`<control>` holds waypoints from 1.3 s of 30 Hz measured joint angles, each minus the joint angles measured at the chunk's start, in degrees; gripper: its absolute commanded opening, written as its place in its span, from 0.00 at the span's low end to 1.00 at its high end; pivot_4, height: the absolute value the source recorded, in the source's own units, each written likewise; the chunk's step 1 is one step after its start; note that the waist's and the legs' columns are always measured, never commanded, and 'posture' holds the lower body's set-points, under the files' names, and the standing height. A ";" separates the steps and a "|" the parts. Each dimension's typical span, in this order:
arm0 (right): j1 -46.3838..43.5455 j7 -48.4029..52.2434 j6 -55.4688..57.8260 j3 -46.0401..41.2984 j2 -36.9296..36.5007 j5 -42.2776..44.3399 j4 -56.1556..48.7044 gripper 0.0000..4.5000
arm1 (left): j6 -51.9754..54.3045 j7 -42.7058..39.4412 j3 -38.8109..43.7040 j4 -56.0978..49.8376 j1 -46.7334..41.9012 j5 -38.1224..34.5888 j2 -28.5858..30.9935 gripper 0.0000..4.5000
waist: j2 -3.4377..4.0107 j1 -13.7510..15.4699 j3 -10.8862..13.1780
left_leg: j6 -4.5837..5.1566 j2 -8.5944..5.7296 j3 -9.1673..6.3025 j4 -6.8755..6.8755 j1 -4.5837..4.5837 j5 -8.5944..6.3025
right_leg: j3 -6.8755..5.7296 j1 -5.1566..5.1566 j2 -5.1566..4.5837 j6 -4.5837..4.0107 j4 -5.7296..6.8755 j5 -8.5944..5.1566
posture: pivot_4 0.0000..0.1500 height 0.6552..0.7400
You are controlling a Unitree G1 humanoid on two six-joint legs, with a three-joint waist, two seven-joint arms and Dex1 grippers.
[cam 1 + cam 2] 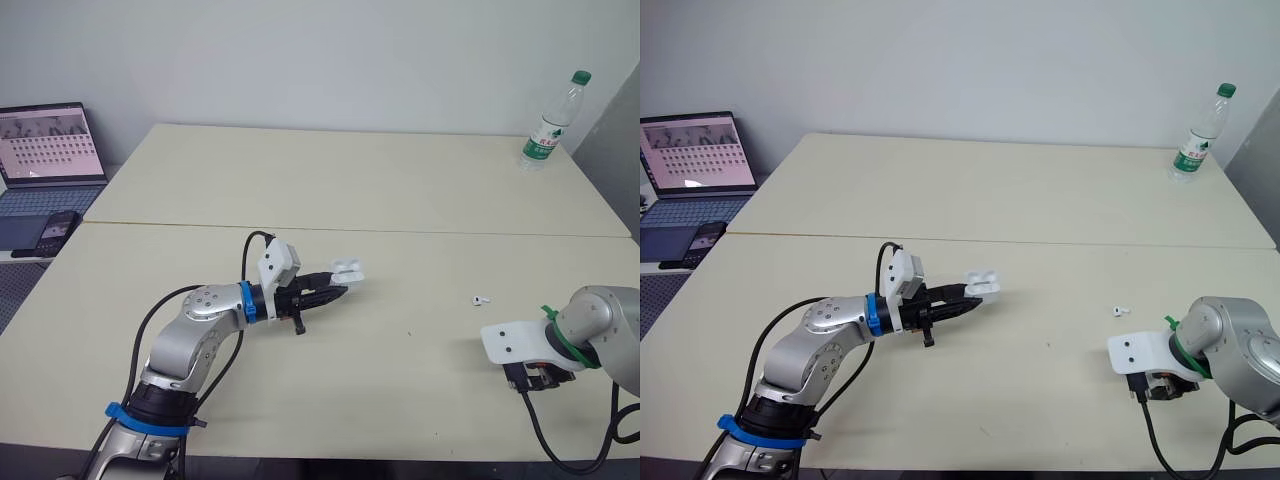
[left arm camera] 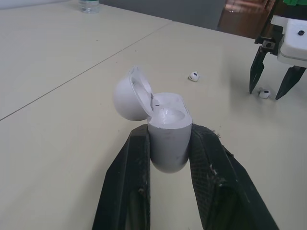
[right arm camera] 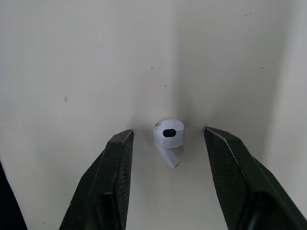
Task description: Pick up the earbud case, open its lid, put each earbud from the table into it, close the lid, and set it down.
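Pale tabletop point(image 1: 350, 180) spreads beneath both arms. My left tool point(image 1: 335, 291) grips the earbud case point(image 2: 168, 139), raised off the surface, its lid point(image 2: 127, 93) already open. My right tool point(image 3: 168, 131) is spread wide, straddling one earbud point(image 3: 169, 135); the second earbud point(image 1: 482, 299) lies nearby. Loading both, closing and setting down remain.

White earbud case point(image 2: 167, 132), lid open, in left gripper point(image 1: 336, 291); earbud point(image 3: 169, 135) on table point(image 1: 400, 190), second earbud point(image 1: 482, 299) nearby
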 measured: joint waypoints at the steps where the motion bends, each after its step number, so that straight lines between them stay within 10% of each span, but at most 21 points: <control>1: 0.00 -0.07 0.00 -0.01 0.14 -0.12 0.00 0.38 | 0.00 0.00 0.00 0.00 0.00 0.00 0.00 0.17 | 0.00 0.00 0.00 | 0.00 0.00 0.00 0.01 0.00 0.00 | 0.00 0.00 0.00 0.00 0.00 0.00 | 1.00 0.95; 5: 0.03 -0.06 -0.15 -0.05 0.22 -0.11 0.00 0.09 | 0.00 -0.01 0.02 0.00 0.00 -0.01 0.01 0.17 | 0.00 0.02 0.00 | 0.00 -0.01 -0.02 0.01 0.00 0.00 | -0.02 0.01 0.00 0.00 0.00 0.00 | 1.00 0.95; 16: -0.21 -1.41 2.79 -3.01 4.26 2.86 0.07 0.09 | -0.18 0.51 0.07 0.01 0.01 0.07 -0.30 0.17 | 0.00 -0.04 0.00 | 0.00 0.01 -0.02 0.01 0.01 0.00 | -0.01 0.02 0.02 0.00 0.02 0.01 | 1.00 0.95; 39: -10.13 -44.85 28.30 -42.25 61.06 35.92 -2.48 0.09 | -22.56 19.09 -3.91 17.36 -7.96 14.72 -22.96 0.17 | 0.05 0.56 -0.04 | 0.01 -0.05 -0.14 0.05 -0.10 0.00 | -0.02 0.05 0.08 0.04 0.01 0.22 | 1.00 0.95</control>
